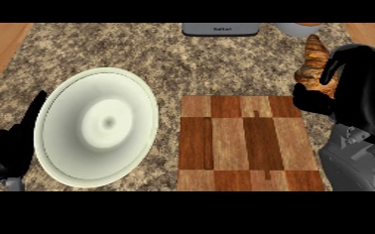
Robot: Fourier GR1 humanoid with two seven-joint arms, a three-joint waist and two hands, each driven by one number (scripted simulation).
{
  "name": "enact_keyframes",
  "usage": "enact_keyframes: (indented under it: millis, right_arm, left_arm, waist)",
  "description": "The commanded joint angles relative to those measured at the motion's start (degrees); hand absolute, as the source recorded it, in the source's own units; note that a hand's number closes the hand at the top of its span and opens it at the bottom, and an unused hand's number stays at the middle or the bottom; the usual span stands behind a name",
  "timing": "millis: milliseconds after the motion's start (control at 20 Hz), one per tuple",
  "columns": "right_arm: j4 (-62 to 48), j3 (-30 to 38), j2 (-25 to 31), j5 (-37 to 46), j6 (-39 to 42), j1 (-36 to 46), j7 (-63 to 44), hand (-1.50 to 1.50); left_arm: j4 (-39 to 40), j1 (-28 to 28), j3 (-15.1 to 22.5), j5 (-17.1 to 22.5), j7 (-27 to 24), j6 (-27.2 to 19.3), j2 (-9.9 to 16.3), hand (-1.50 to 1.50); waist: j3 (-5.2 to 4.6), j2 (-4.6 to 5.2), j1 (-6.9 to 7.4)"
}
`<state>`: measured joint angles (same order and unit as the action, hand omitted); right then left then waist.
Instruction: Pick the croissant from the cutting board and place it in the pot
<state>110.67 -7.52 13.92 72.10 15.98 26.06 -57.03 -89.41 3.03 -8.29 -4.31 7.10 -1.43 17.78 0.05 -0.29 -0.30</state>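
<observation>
The croissant [313,62], golden brown and elongated, hangs above the counter just past the far right corner of the cutting board [245,141]. My right hand [350,79] is shut on it, fingers and thumb curled round its lower end. The checkered wooden board lies bare at the lower right. The pot [99,126], a wide pale green-white round vessel, sits on the counter at the left. My left hand [22,139] rests open at the left edge, beside the pot's rim.
A grey appliance [219,29] stands at the counter's far edge in the middle. A pale grey round object [296,28] shows at the top right, behind the croissant. Speckled granite counter [168,64] lies between pot and board.
</observation>
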Motion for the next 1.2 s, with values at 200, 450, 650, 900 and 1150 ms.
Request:
enact_keyframes:
  millis: [200, 450, 650, 900, 1150]
  right_arm:
    - [2.0, 15.4, 6.3, -6.3, -5.0, -2.5, 8.2, 1.5]
    - [-8.0, 23.3, 9.4, -11.0, -9.5, 1.1, 14.4, 1.5]
    - [-12.4, 26.9, 13.5, -14.6, -8.7, 0.7, 20.1, 1.5]
    - [-27.4, 32.4, 17.8, -17.7, -16.2, 0.9, 31.0, 1.5]
    - [-46.1, 32.5, 22.1, -16.8, -19.9, 8.2, 37.1, 1.5]
  left_arm:
    - [0.6, -2.8, 1.2, -2.2, 2.2, -0.8, -1.6, 0.0]
    - [-3.4, 0.7, -0.2, -1.2, 2.4, 1.5, -0.3, 0.0]
    - [-1.4, -1.7, -0.4, -1.2, 2.5, 2.4, -0.8, 0.0]
    - [-0.2, -0.2, -0.7, -1.3, -0.3, 2.1, -2.2, 0.0]
    - [-4.0, -1.7, 0.4, -2.3, 4.2, 1.4, -2.9, 0.0]
  waist:
    - [-0.01, 0.24, 0.15]
    - [-0.01, 0.32, 0.66]
    - [-0.04, 0.3, 0.43]
    - [-0.02, 0.38, 0.71]
    - [0.0, 0.54, 1.39]
